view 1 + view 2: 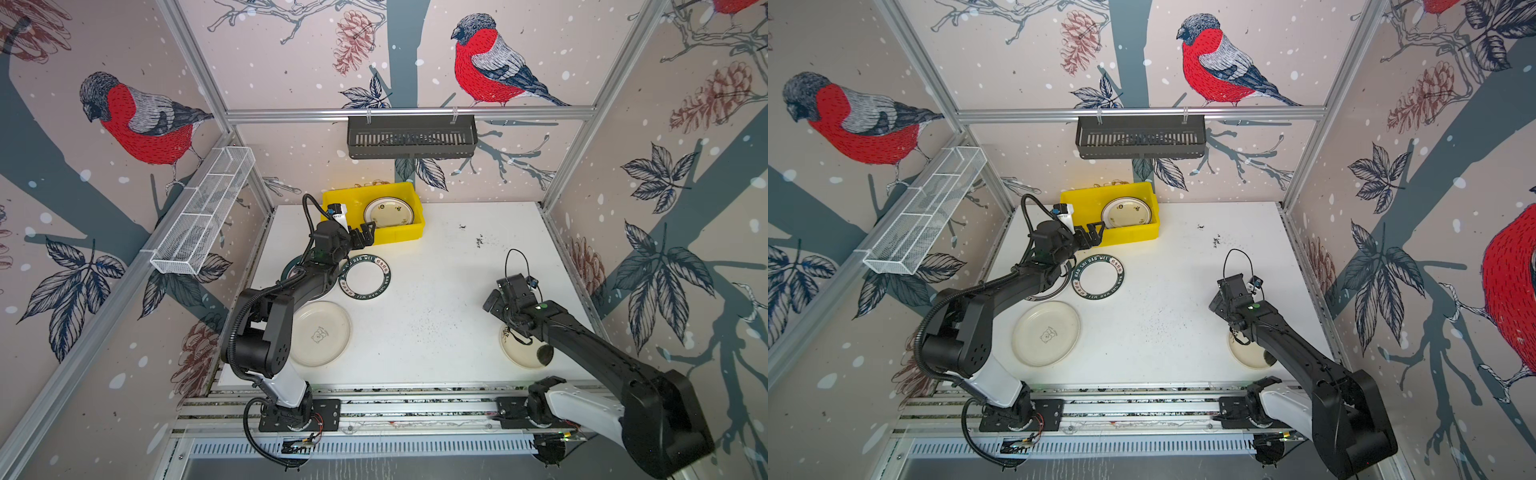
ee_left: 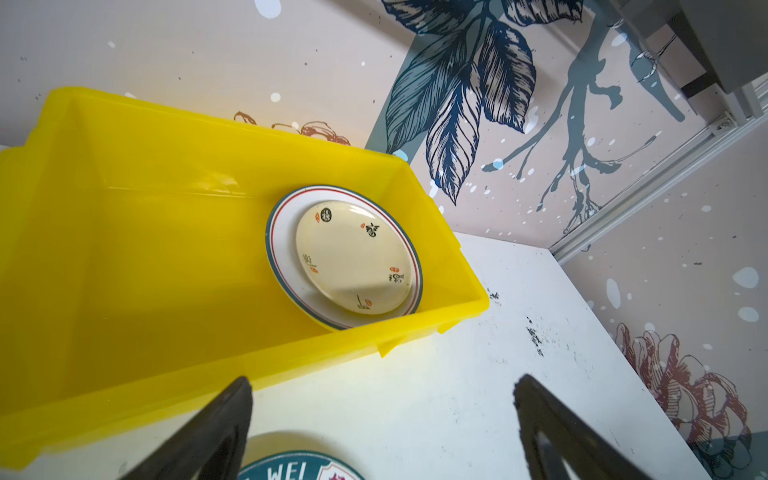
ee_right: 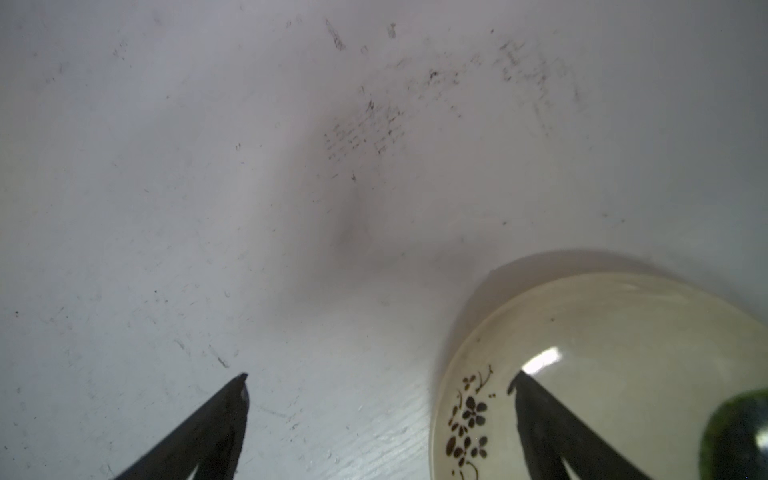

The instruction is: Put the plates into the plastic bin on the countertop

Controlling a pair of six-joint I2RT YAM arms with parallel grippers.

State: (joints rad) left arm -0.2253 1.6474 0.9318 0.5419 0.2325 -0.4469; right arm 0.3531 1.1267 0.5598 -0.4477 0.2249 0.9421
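Two stacked plates (image 2: 353, 257) lie in the yellow bin (image 2: 166, 174), about four loose plates (image 1: 320, 332) wait on the table (image 1: 436, 270), and the left gripper (image 2: 382, 382) and right gripper (image 3: 378, 378) are wide open, empty.

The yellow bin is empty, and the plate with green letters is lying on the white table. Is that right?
Not quite. The yellow bin isn't empty: the left wrist view shows a cream plate lying on a striped-rim plate inside it. The plate with green letters does lie on the white table.

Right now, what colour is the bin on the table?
Bright yellow; the bin shows best in the left wrist view.
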